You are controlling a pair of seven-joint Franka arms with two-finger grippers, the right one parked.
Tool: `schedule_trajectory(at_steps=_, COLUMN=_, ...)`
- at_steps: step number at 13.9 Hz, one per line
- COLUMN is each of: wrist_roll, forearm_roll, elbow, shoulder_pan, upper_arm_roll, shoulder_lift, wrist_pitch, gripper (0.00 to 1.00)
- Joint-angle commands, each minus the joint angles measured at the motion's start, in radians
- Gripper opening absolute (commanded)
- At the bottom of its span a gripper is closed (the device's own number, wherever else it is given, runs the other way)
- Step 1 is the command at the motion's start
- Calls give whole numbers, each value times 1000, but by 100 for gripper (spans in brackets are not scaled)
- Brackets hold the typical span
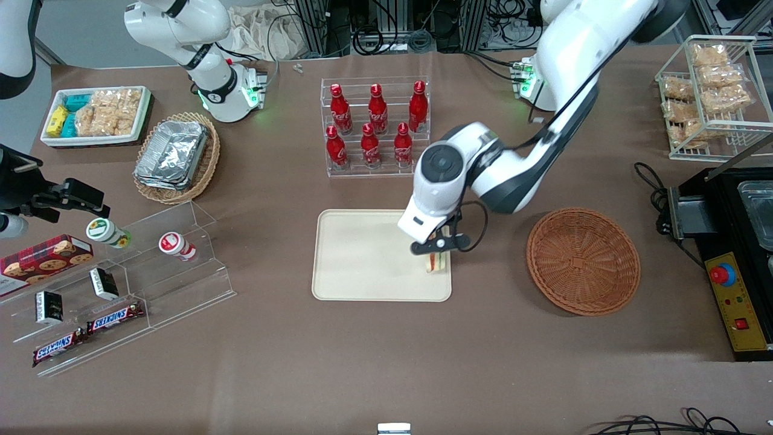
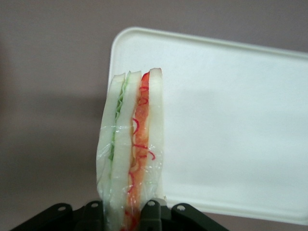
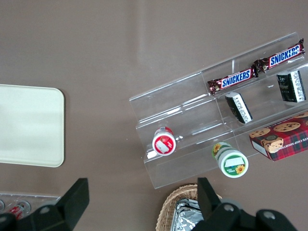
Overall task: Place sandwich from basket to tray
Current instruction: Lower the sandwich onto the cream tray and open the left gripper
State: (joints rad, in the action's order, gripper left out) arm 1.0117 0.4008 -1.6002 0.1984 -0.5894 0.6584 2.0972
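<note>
My left gripper (image 1: 439, 252) hangs over the corner of the cream tray (image 1: 362, 260) that is nearest the reddish-brown wicker basket (image 1: 583, 261). It is shut on the sandwich (image 1: 436, 261), a plastic-wrapped wedge held on edge. In the left wrist view the sandwich (image 2: 131, 144) shows white bread layers with red-orange and green filling, pinched between the black fingers (image 2: 153, 214), and the tray (image 2: 231, 125) lies beneath it. The sandwich's lower tip is close to the tray; contact cannot be told. The basket holds nothing.
A rack of red bottles (image 1: 374, 127) stands farther from the front camera than the tray. A clear acrylic shelf (image 1: 121, 284) with snacks, a tan basket of foil containers (image 1: 175, 156) and a white snack box (image 1: 96, 115) lie toward the parked arm's end. A black machine (image 1: 734, 254) stands beside the basket.
</note>
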Motion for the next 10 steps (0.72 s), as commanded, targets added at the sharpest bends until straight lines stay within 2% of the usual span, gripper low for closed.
schedule_trajectory(at_steps=1, wrist_roll=-15, forearm_roll=67, elbow=57, shoulder_pan=1, upper_arm_roll=3, shoulder_lift=67, wrist_pitch=-9, gripper=0)
schedule_trajectory(at_steps=5, wrist_roll=-7, forearm_roll=137, elbow=83, shoulder_pan=6, upper_arm_roll=3, shoulder_lift=156, wrist_pitch=29, gripper=0)
schedule_trajectory(at_steps=7, wrist_roll=-10, forearm_roll=141, elbow=88, shoulder_pan=9, upper_arm_roll=3, shoulder_lift=162, wrist_pitch=30, gripper=0)
schedule_trajectory(at_steps=8, wrist_roll=-7, forearm_roll=141, elbow=89, shoulder_pan=9, upper_arm_roll=5, shoulder_lift=168, wrist_pitch=30, gripper=24)
schedule_trajectory(at_steps=9, wrist_roll=-5, forearm_roll=139, elbow=97, shoulder_pan=7, upper_arm_roll=5, shoulder_lift=170, wrist_pitch=32, gripper=74)
schedule_trajectory(at_steps=10, wrist_roll=-2, forearm_roll=136, elbow=107, shoulder_pan=7, upper_arm_roll=5, shoulder_lift=170, wrist_pitch=32, gripper=100)
